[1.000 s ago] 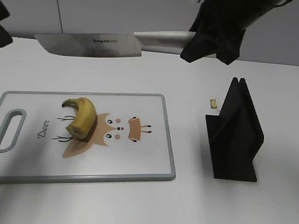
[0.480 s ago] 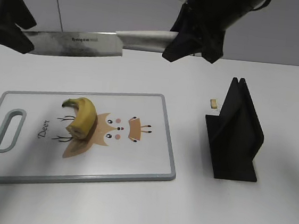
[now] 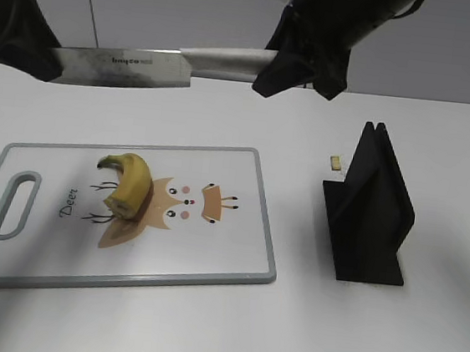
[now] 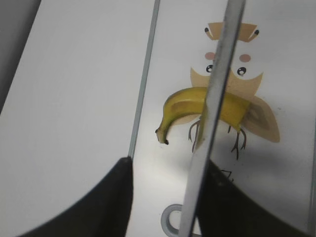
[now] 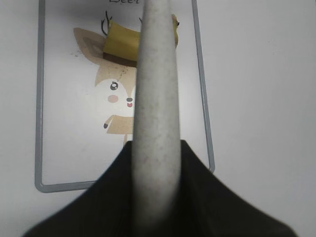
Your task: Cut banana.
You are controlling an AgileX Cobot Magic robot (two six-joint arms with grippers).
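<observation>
The banana (image 3: 131, 184) is a short curved yellow stub lying on the deer-print cutting board (image 3: 209, 257), left of its middle. It also shows in the left wrist view (image 4: 180, 106) and, partly hidden, in the right wrist view (image 5: 121, 44). My right gripper (image 3: 302, 61) (image 5: 155, 148) is shut on the pale handle of a big knife (image 3: 129, 66), held level high above the board's far edge. My left gripper (image 3: 22, 44) (image 4: 168, 165) is open at the blade's tip. The blade (image 4: 217, 89) passes between its fingers, close against the right one.
A black knife stand (image 3: 370, 211) stands to the right of the board. A tiny pale crumb (image 3: 335, 162) lies on the white table beside the stand. The board's handle slot (image 3: 13, 203) is at its left end.
My right gripper has carried the knife to the left. My left gripper has come in from the left edge, so the blade tip now lies between its fingers. The banana has not moved.
</observation>
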